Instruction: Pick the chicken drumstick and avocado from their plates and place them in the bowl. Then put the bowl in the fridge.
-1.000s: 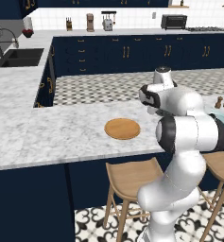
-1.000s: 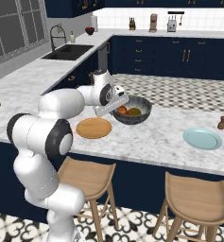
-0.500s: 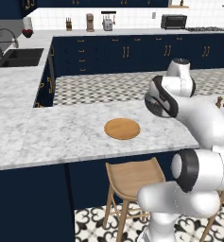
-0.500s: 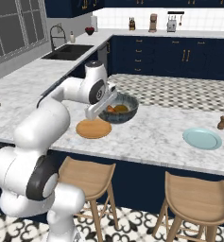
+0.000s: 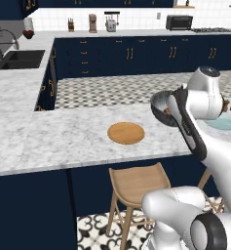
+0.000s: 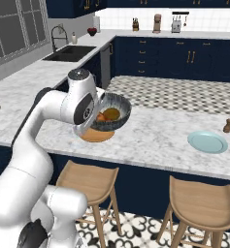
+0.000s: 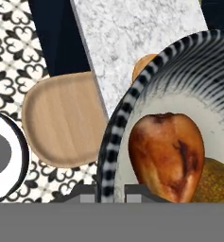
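Gripping the bowl (image 6: 110,114) by its rim, the gripper (image 7: 116,191) is seen closed narrow, one finger tip on each side of the wall at the bottom of the hand view. The bowl is carried clear of the counter (image 6: 150,138), above its front edge, and is tilted towards the arm in the right base view. Inside it the chicken drumstick (image 7: 166,153) lies against the pale inner wall, with the avocado (image 7: 216,182) touching it on the side away from the rim; both are also made out as an orange and a dark shape in the right base view.

The bowl is judged rigid, fairly heavy for a one-sided hold, and breakable if dropped. A rim pinch is the only hold offered, and with a glazed-looking wall some slip or rotation about the finger tips is to be expected. The two loose items are rounded and are likely to roll towards the low side; a steeper tilt could spill them.

Below the bowl, the wooden plate (image 5: 126,133) sits bare near the front edge of the counter. The pale blue plate (image 6: 207,142) is well apart, towards the right end, also bare. A wooden stool (image 7: 64,120) stands beneath the front edge.
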Tool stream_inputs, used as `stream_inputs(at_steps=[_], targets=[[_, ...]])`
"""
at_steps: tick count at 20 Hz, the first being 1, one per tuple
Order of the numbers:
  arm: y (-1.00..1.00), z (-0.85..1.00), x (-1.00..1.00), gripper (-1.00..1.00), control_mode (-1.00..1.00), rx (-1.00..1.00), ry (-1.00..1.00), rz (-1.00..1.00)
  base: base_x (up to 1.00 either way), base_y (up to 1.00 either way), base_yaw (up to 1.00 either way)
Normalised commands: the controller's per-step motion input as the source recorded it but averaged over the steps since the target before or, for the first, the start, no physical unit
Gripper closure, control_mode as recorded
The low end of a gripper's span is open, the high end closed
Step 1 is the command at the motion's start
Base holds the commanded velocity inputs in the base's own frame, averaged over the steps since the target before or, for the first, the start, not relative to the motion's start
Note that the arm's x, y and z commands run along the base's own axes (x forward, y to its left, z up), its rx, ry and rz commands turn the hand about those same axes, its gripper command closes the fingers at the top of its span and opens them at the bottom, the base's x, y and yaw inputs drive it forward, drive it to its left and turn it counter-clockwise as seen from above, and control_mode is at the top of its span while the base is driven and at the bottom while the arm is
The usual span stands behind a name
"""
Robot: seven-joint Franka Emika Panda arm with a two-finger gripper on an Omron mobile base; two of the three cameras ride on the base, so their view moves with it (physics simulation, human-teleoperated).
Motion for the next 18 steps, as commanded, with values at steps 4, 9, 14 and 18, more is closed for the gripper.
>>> stream_inputs(at_steps=[4,9,14,18], targets=[[0.26,0.57,-1.00,1.00,-1.00,0.00,-0.02,0.11,0.00,0.00,0.00],[0.22,0.60,-1.00,1.00,-1.00,0.00,-0.05,0.05,0.00,0.00,0.00],[0.00,0.00,0.00,1.00,1.00,0.00,0.00,0.00,-0.67,-0.43,-0.07],[0.00,0.00,0.00,1.00,1.00,0.00,0.00,0.00,0.02,-0.88,-0.47]])
